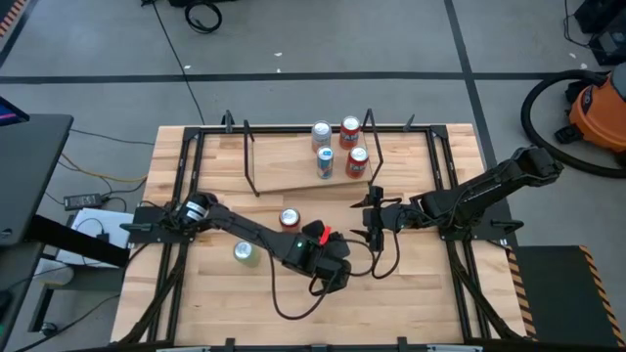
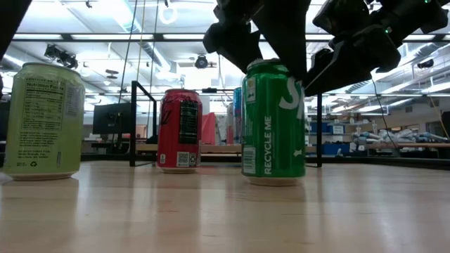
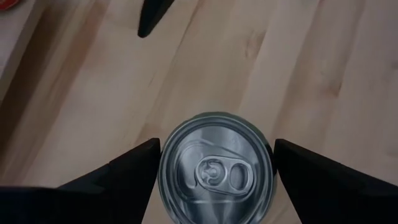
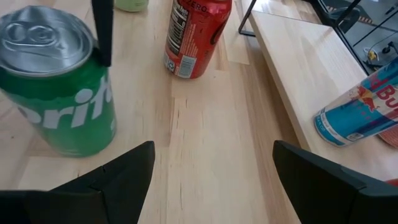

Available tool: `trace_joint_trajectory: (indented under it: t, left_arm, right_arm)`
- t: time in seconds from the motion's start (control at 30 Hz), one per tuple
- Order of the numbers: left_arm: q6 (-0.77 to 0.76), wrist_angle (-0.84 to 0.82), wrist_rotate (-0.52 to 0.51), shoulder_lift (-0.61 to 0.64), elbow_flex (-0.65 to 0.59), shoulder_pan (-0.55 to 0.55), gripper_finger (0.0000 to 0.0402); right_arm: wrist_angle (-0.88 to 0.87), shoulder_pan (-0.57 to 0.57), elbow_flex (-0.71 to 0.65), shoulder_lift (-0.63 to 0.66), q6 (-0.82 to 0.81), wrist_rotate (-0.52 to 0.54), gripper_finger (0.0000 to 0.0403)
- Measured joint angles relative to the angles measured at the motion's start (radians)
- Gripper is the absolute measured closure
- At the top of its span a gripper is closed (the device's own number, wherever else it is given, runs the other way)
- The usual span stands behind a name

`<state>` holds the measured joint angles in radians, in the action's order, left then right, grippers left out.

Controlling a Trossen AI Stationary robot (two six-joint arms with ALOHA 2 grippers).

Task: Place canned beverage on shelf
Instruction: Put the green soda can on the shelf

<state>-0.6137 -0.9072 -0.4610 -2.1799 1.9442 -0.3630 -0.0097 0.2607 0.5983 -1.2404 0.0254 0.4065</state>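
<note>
Cans, four of them, are already set on the shelf in the upper middle of the high view. Three are left on the counter: a red can, a pale green can and a green can. The left gripper is held open around the green can, not yet closed. The right gripper waits open nearby.
</note>
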Motion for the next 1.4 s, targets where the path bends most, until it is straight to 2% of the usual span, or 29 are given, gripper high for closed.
trace_joint_trajectory:
  t: [0.17, 0.4, 0.53, 0.77, 1.07, 1.27, 1.4]
  left_arm:
    - [0.058, -0.004, 0.007, 0.0, 0.0, 0.012, 0.0087]
    - [0.2, -0.01, 0.083, 0.006, 0.002, 0.037, 0.012]
    - [0.291, -0.011, 0.147, 0.008, 0.004, 0.059, 0.0121]
    - [0.452, -0.056, 0.184, 0.057, -0.006, 0.104, 0.0122]
    - [0.546, -0.052, 0.24, 0.111, -0.002, 0.195, 0.013]
    - [0.561, -0.059, 0.331, 0.114, -0.002, 0.233, 0.0165]
    - [0.558, -0.037, 0.331, 0.111, -0.002, 0.243, 0.0182]
  right_arm:
    - [0.0, 0.0, 0.0, 0.0, 0.0, 0.0, 0.0066]
    - [0.0, 0.0, 0.0, 0.0, 0.0, -0.001, 0.0066]
    - [0.0, 0.0, 0.0, 0.0, 0.0, -0.007, 0.0066]
    - [0.0, 0.0, 0.0, 0.0, 0.001, -0.007, 0.0066]
    - [-0.008, 0.0, 0.0, 0.0, 0.001, -0.008, 0.0066]
    - [-0.02, 0.001, 0.0, 0.0, -0.004, -0.008, 0.0066]
    - [-0.03, 0.001, 0.0, 0.0, -0.015, -0.012, 0.0066]
